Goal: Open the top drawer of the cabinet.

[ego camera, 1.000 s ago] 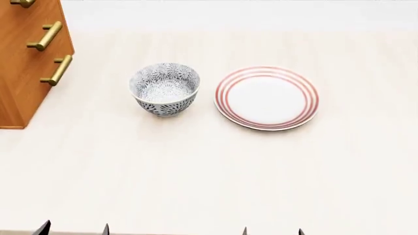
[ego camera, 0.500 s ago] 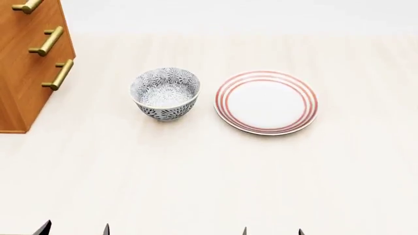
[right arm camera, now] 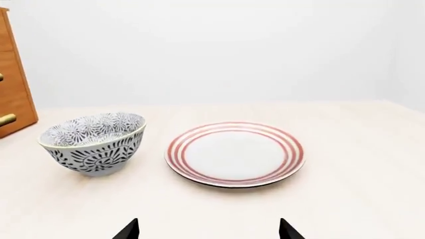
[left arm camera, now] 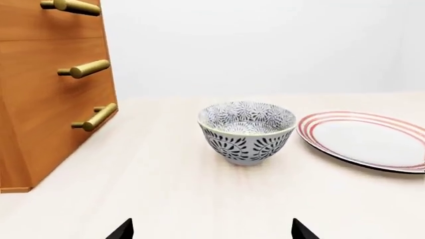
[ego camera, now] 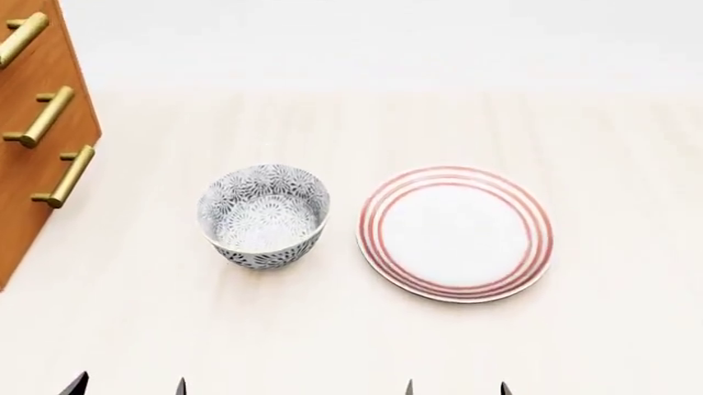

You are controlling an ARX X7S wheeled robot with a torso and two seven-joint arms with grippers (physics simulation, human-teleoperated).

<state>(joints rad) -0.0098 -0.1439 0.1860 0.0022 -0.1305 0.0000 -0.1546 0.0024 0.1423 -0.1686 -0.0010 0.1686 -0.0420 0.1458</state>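
Sliding down the head view, the cabinet [ego camera: 39, 140] stayed shut, both claws wide and empty.

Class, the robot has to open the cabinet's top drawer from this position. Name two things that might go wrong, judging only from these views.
1. The three brass handles look identical, so the left tool may grab the wrong one; the top drawer is half out of the head view.
2. The bowl stands beside the cabinet; a sweeping arm might knock it into the plate.
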